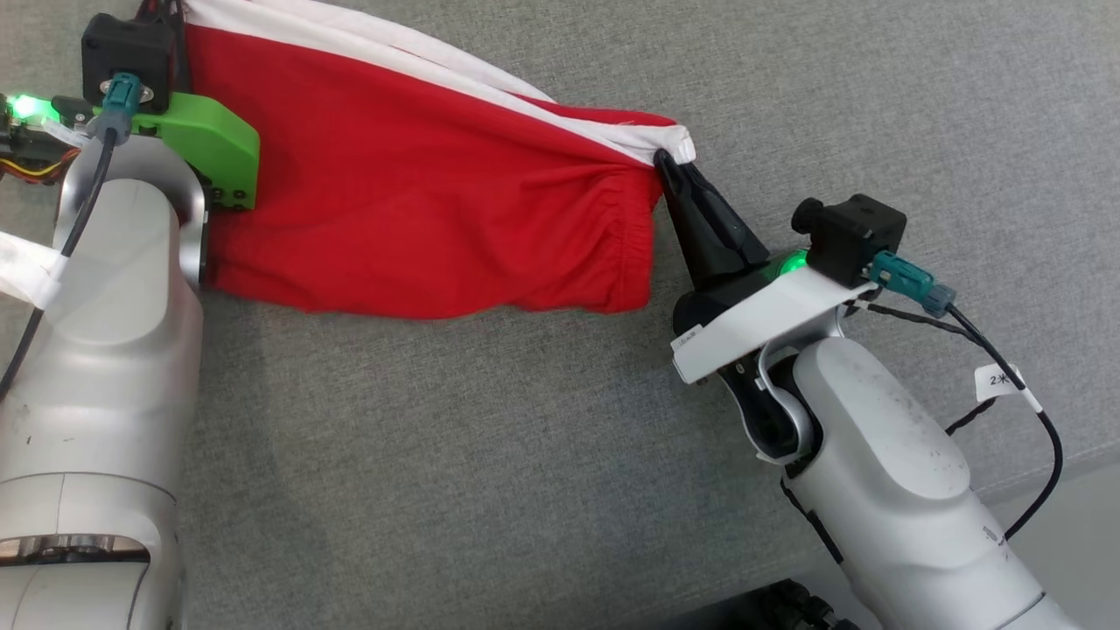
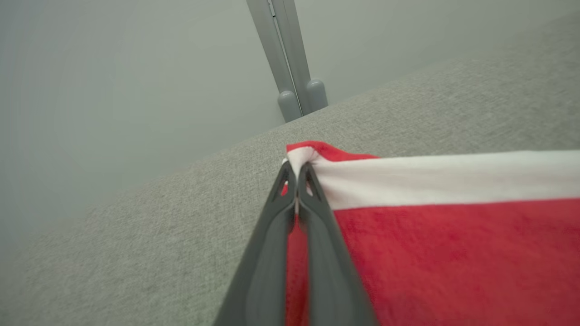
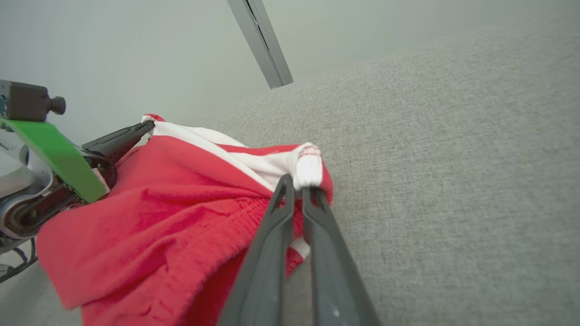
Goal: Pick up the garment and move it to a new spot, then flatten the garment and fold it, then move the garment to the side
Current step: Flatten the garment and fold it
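Grey fabric surface (image 1: 525, 455). Over it, red garment (image 1: 394, 201) stretched between both arms: white band taut along far edge, red body sagging, elastic end bunched. Left gripper (image 2: 297, 174) clamped on one white corner, right gripper (image 1: 672, 164) clamped on the other.

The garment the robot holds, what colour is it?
The garment is red with a white band along one edge; the head view shows it best.

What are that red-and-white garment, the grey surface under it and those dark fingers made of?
The garment looks like soft matte knit cotton, wrinkling where pinched. The surface seems coarse woven grey fabric, showing a speckled weave. The fingers look like dark matte moulded plastic, possibly rubbery.
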You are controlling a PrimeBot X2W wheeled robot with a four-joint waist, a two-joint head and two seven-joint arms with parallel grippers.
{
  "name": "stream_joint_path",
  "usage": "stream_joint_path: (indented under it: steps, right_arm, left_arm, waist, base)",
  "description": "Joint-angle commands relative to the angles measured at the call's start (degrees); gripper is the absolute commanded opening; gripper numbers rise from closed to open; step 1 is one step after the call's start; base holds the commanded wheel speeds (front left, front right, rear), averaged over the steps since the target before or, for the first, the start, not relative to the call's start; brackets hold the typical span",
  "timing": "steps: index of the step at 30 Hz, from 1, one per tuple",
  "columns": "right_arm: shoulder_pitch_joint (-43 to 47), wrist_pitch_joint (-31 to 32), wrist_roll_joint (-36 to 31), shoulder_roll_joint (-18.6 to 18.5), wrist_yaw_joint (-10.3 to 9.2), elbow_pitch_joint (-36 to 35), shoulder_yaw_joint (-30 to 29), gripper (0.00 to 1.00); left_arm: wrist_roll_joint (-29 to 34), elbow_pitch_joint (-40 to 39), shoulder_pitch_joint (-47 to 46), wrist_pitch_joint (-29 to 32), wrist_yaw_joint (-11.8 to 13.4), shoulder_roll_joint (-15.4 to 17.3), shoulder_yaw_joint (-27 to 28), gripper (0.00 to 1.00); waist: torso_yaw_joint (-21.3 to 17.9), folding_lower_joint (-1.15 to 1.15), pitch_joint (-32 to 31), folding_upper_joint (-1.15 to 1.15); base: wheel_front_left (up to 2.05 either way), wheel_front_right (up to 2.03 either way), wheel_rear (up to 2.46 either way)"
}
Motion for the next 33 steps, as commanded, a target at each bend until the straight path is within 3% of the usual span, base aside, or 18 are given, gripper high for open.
stream_joint_path:
  steps: [1, 2, 3, 4, 15, 29, 30, 32, 33]
  right_arm:
    - [-1.2, -0.2, -2.0, -0.1, -0.08, -0.8, -0.5, 0.18]
    - [-1.3, -0.2, -3.0, -0.1, -0.08, -1.2, -0.9, 0.46]
    - [-1.0, -0.2, -4.0, -0.1, -0.08, -1.5, -1.3, 0.93]
    - [-0.8, -0.2, -5.4, -0.1, -0.08, -1.7, -1.9, 1.00]
    - [5.0, -0.2, -13.2, -0.1, -0.08, -3.6, -9.9, 1.00]
    - [10.8, -0.2, -15.5, -0.1, -0.07, -1.5, -15.9, 1.00]
    - [11.0, -0.2, -15.6, -0.1, -0.07, -1.4, -15.9, 1.00]
    - [11.3, -0.2, -15.7, -0.1, -0.08, -1.2, -15.8, 1.00]
    - [11.5, -0.2, -15.8, -0.1, -0.08, -1.1, -15.8, 1.00]
  left_arm:
    - [-0.2, 0.3, -0.9, 0.0, 0.7, 0.6, 0.0, 0.00]
    - [-0.4, 0.4, -0.9, 0.0, 0.8, 0.5, 0.0, 0.03]
    - [-0.9, 0.0, -0.8, 0.0, 1.2, 0.4, 0.2, 0.40]
    - [-1.3, -0.3, -0.5, 0.0, 1.6, 0.1, 0.4, 1.00]
    - [-5.4, -3.3, 4.9, 0.0, 2.4, -1.9, 1.8, 1.00]
    - [-10.5, 11.5, 9.7, 2.7, 1.3, -3.8, 4.1, 1.00]
    - [-10.9, 12.5, 9.8, 3.2, 1.1, -3.9, 4.2, 0.87]
    - [-11.3, 13.6, 10.2, 3.3, 0.5, -4.2, 4.0, 0.00]
    - [-11.4, 13.9, 10.4, 3.2, 0.3, -4.3, 3.9, 0.00]
  waist:
    - [-0.3, 0.00, 0.4, 0.00]
    - [-0.3, 0.00, 0.5, 0.00]
    - [-0.2, 0.00, 0.5, 0.00]
    - [0.0, 0.00, 0.4, 0.00]
    - [2.8, 0.00, -3.6, 0.00]
    - [3.6, 0.00, -9.7, 0.00]
    - [3.6, 0.00, -10.0, 0.00]
    - [3.5, 0.00, -10.8, 0.00]
    - [3.5, 0.00, -11.2, 0.00]
  base:
    - [0.00, 0.00, 0.00]
    - [0.00, 0.00, 0.00]
    - [0.00, 0.00, 0.00]
    - [0.00, 0.00, 0.00]
    - [0.00, 0.00, 0.00]
    - [0.00, 0.00, 0.00]
    - [0.00, 0.00, 0.00]
    - [0.00, 0.00, 0.00]
    - [0.00, 0.00, 0.00]
